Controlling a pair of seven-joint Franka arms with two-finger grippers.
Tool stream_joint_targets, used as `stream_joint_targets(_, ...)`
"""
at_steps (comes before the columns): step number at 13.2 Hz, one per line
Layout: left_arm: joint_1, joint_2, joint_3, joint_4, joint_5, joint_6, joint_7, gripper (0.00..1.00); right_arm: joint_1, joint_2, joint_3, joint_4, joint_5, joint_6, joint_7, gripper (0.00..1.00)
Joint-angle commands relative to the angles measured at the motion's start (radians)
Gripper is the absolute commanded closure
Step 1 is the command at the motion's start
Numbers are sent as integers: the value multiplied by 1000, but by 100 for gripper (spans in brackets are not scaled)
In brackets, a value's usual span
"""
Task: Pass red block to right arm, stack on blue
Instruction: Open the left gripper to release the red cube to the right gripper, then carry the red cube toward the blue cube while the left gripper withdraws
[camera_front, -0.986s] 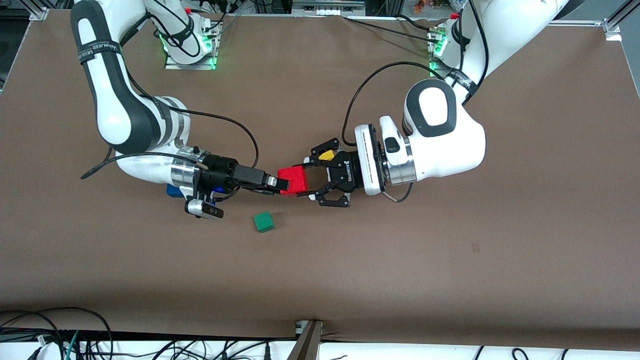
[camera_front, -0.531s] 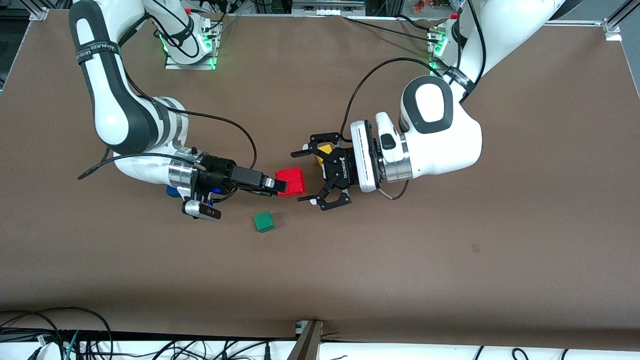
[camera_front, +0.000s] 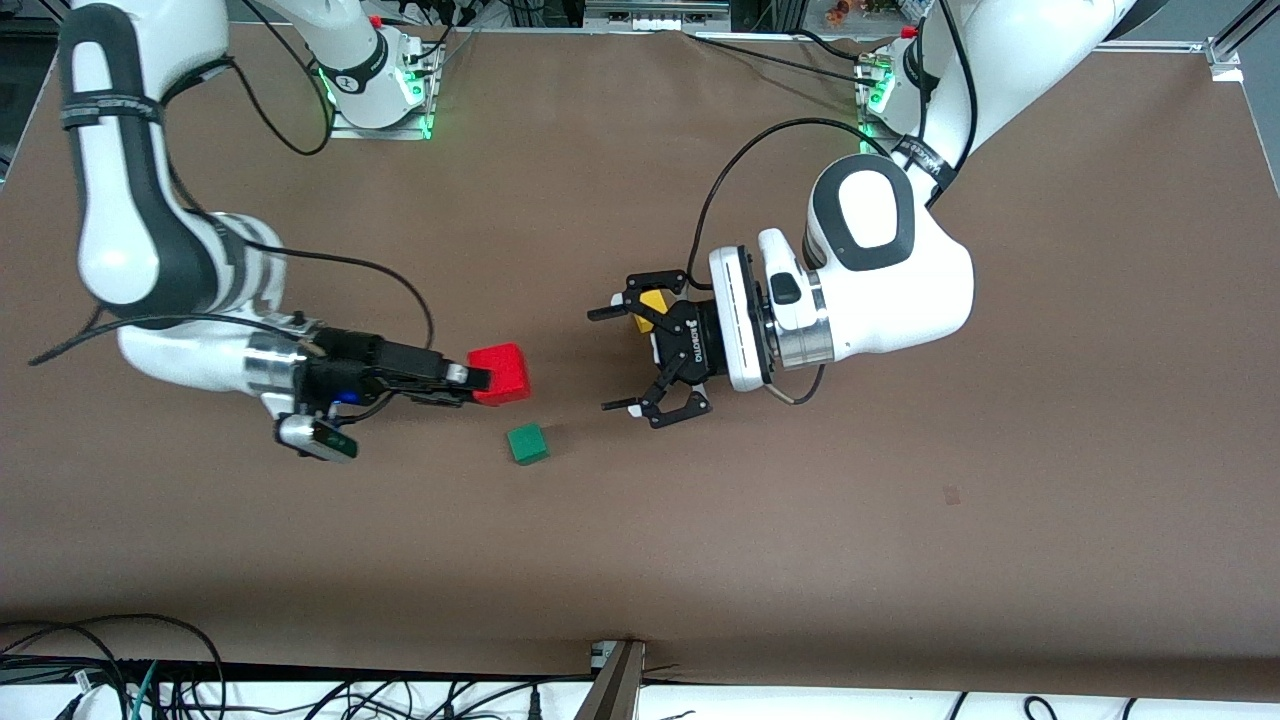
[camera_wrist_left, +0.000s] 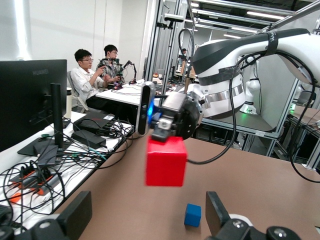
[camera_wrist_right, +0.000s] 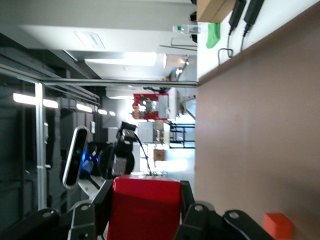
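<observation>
My right gripper is shut on the red block, which it carries above the table; the right wrist view shows the red block pinched between both black fingers. My left gripper stands open and holds nothing, well apart from the block. In the left wrist view its two fingers stay spread, and the red block hangs ahead of them in the right gripper. The blue cube rests on the table below that block; in the front view the right wrist hides it.
A green cube lies on the brown table, nearer the front camera than the red block. A yellow cube sits under the left gripper's linkage, and a separate orange cube shows in the right wrist view.
The left gripper opened and let go of the red block. The right arm then pulled back toward its own end of the table, block in its grip.
</observation>
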Motion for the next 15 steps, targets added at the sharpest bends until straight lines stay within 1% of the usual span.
stream_joint_targets(1,-3,1,28,18,81,-8,-56,0,-69,-14,11,38,-170,-63,-3,100)
stream_joint_targets(3,0,-1,42,18,162,-17,-130,0,-103,-18,6,43,-290,-100,-5,100)
stream_joint_targets(4,0,-1,56,18,224,-26,-168,0,-106,-37,-16,43,-369,-107,-5,100)
stream_joint_targets(5,-1,-1,68,19,286,-28,-220,0,-105,-57,-39,43,-457,-112,-3,100)
stream_joint_targets(7,-4,1,71,22,408,-38,-320,0,-106,-95,-56,41,-650,-116,-3,100)
stream_joint_targets(9,-1,1,73,21,491,-45,-412,0,-105,-127,-67,41,-820,-117,15,100)
stream_joint_targets(10,-1,-1,88,21,532,-87,-452,0,-105,-144,-67,41,-911,-117,41,100)
stream_joint_targets(12,-4,-19,140,21,621,-173,-518,0,-103,-167,-67,38,-1039,-118,96,100)
stream_joint_targets(13,-13,-51,184,15,628,-211,-529,0,-105,-170,-67,38,-1092,-120,104,100)
stream_joint_targets(14,-24,-76,241,10,631,-265,-552,0,-103,-180,-70,32,-1126,-123,134,100)
stream_joint_targets(15,-35,-99,299,12,631,-331,-557,0,-103,-184,-69,29,-1172,-123,192,100)
